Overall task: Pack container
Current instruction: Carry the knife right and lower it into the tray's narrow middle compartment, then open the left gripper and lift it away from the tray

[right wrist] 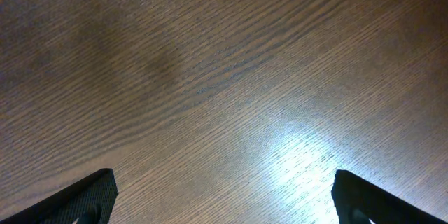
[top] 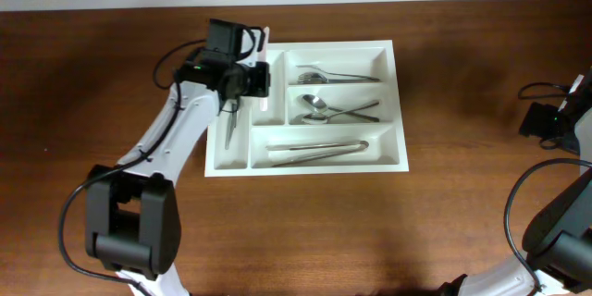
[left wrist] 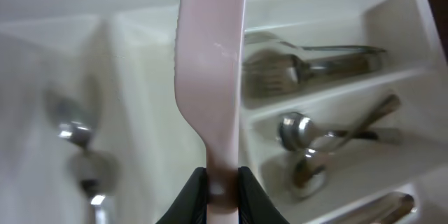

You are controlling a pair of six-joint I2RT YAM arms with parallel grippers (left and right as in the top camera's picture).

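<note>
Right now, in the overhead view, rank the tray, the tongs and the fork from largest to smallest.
1. Tray, by far the largest.
2. Tongs, a little longer and thicker than the fork.
3. Fork, the smallest, though close to the tongs.

We see the container [top: 305, 170] as smooth, faintly glossy white plastic and the knife [left wrist: 212, 63] as pale matt plastic. The fork [top: 338, 78], spoons [top: 328, 111] and tongs [top: 319, 150] are polished metal; the table [top: 444, 222] is grained wood

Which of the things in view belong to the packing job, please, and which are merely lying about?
Job: container, pale knife in left gripper, packed fork, spoons, tongs.
Not involved: right gripper, open over the wooden table.
</note>
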